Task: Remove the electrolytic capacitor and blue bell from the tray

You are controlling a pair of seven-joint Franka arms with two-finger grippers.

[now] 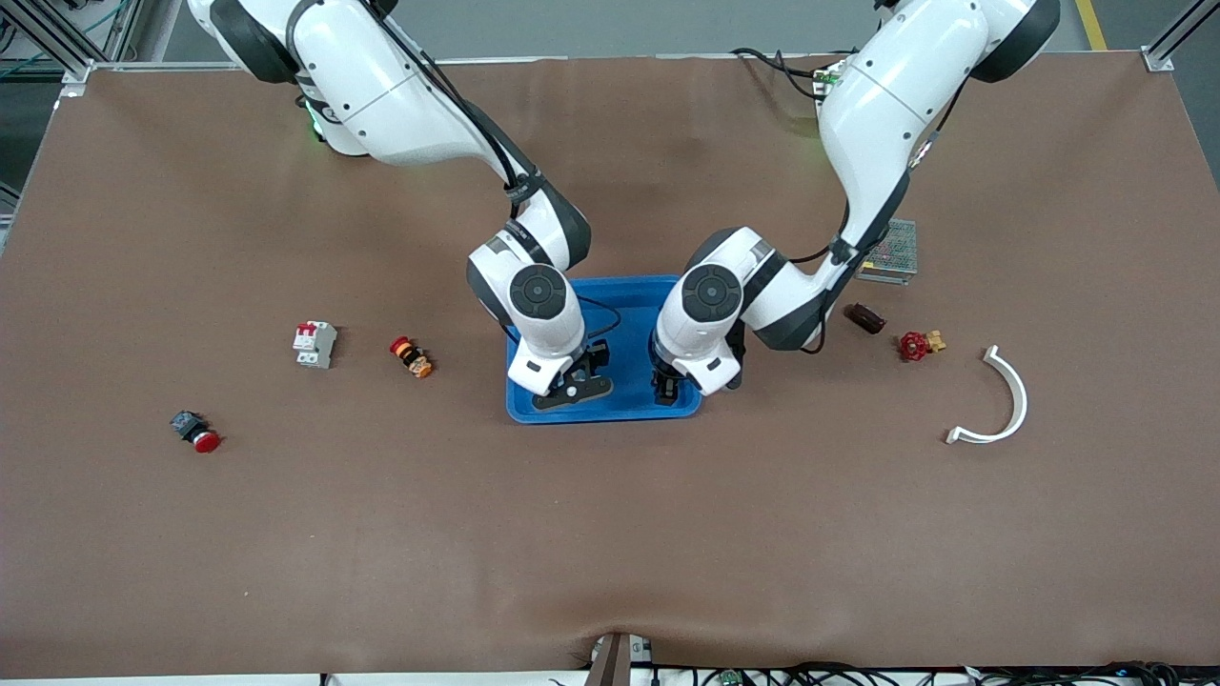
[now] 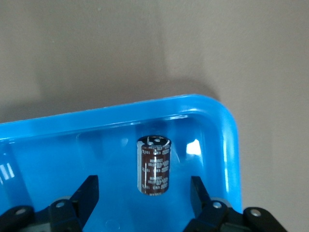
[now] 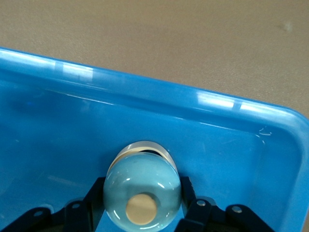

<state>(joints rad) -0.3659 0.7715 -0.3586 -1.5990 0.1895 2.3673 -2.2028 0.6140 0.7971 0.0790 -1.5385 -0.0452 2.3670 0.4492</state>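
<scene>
Left wrist view: brown capacitor (image 2: 155, 165) (white-printed) in tray (image 2: 212, 108).

Capacitor (image 2: 154, 165) — bell (image 3: 142, 190) — in tray (image 2: 227, 130)

The tabletop (image 1: 610, 534) is covered with a brown mat that reaches almost to every edge. At the middle of the edge nearest the front camera the mat is a little wrinkled, and black cables (image 1: 858, 675) run along that edge. At both corners on the robots' side stand grey metal frame posts (image 1: 1170, 43). Past that edge the floor (image 1: 667, 24) is grey, with a yellow line (image 1: 1091, 24) painted on it. The light is even.
</scene>
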